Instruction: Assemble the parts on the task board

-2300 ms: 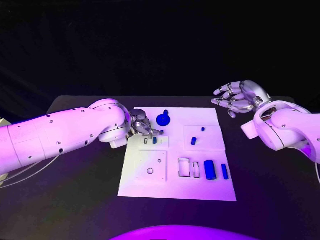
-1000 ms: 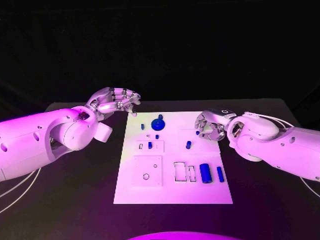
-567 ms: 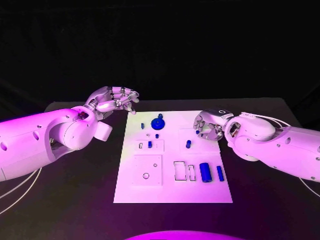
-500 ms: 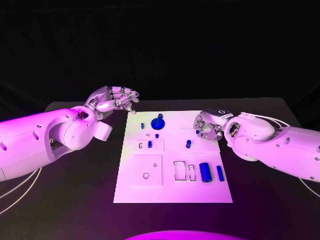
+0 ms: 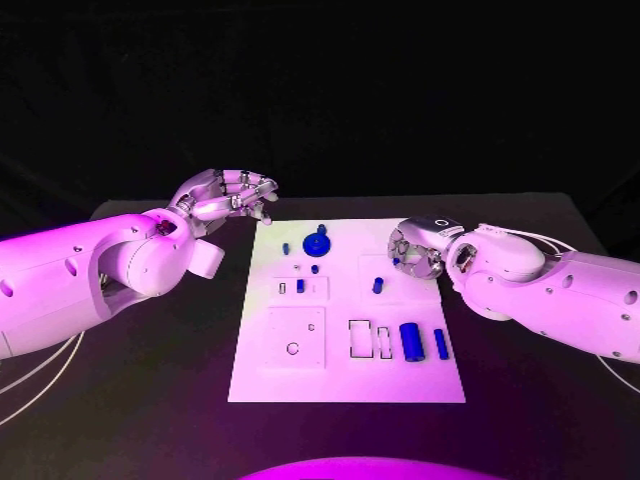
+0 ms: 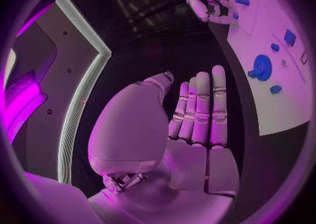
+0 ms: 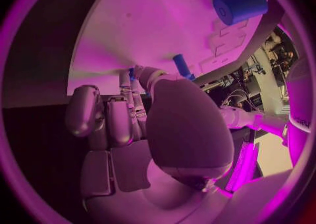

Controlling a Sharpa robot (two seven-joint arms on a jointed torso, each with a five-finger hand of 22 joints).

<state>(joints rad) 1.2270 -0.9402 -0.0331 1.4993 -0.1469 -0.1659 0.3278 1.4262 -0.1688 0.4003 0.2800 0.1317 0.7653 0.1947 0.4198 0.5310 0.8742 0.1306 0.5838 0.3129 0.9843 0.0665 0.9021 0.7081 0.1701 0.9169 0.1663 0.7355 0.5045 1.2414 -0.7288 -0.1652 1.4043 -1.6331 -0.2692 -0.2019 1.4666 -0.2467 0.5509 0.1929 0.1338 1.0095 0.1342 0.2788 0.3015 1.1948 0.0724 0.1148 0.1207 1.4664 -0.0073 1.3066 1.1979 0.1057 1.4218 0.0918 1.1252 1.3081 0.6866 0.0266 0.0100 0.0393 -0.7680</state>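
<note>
The white task board (image 5: 346, 375) lies in the middle of the black table. On it are a blue round disc (image 5: 316, 243), several small blue pegs such as one (image 5: 378, 285), a thick blue cylinder (image 5: 411, 342) and a slim one (image 5: 440, 343). My right hand (image 5: 414, 255) is bent down on the board's right edge. Its thumb and a finger are close to a small blue part (image 7: 131, 72) on the board (image 7: 158, 23). My left hand (image 5: 231, 195) hangs in the air beyond the board's far left corner. Its fingers (image 6: 200, 108) are stretched out with nothing in them.
Rectangular slots (image 5: 363, 338) and a round hole (image 5: 291, 351) sit in the board's near half. A blue peg (image 7: 181, 66) stands just past my right hand's thumb. Bare black table (image 5: 147, 380) surrounds the board.
My left hand has left the board's small slots and risen to the far left. My right hand has come down from the far right onto the board's right edge. In the last second both hardly move.
</note>
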